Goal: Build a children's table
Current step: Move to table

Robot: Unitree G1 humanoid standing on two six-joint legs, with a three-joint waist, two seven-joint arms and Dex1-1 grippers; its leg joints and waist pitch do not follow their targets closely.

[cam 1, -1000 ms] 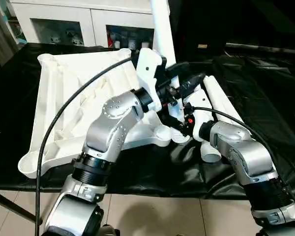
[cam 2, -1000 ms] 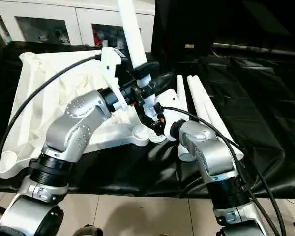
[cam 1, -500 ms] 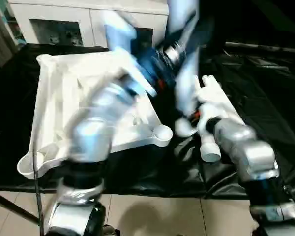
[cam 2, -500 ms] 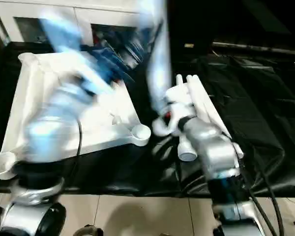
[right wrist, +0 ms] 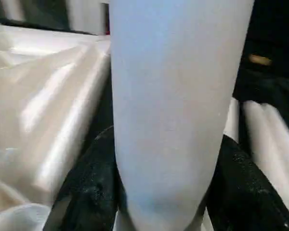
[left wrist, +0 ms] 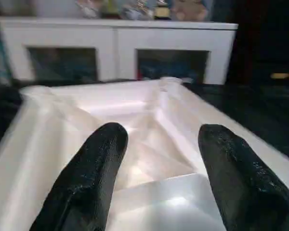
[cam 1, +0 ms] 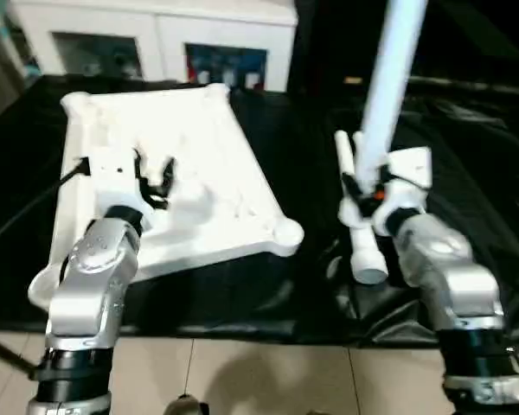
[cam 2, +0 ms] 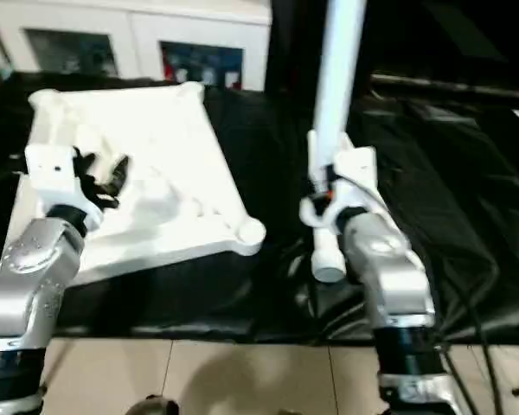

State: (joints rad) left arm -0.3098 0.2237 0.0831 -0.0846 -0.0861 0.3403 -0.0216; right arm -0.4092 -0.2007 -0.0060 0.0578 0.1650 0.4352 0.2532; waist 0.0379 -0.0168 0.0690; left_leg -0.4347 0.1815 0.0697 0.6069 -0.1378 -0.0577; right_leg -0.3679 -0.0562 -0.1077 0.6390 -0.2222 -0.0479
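Note:
The white tabletop (cam 1: 199, 156) lies underside up on the black-covered table, its near right corner socket (cam 1: 287, 233) empty. My left gripper (cam 1: 152, 175) hovers open over the tabletop's left part; its black fingers (left wrist: 94, 168) stand apart with nothing between them. Right of the tabletop, my right gripper (cam 2: 322, 188) is shut on the lower end of a white leg (cam 2: 338, 78), which rises nearly upright and leans slightly right. In the right wrist view the leg (right wrist: 178, 106) sits between the two black fingers (right wrist: 89, 187). More legs (cam 1: 363, 238) lie flat on the cloth under the right gripper.
A white glass-fronted cabinet (cam 1: 156, 43) stands behind the table. Black cloth (cam 1: 476, 173) covers the table to the right of the legs. The table's front edge (cam 1: 242, 333) runs just in front of the tabletop, with tiled floor below.
My left arm has swung away from the leg, back left over the tabletop. The right gripper has carried the leg from beside the corner socket to the right.

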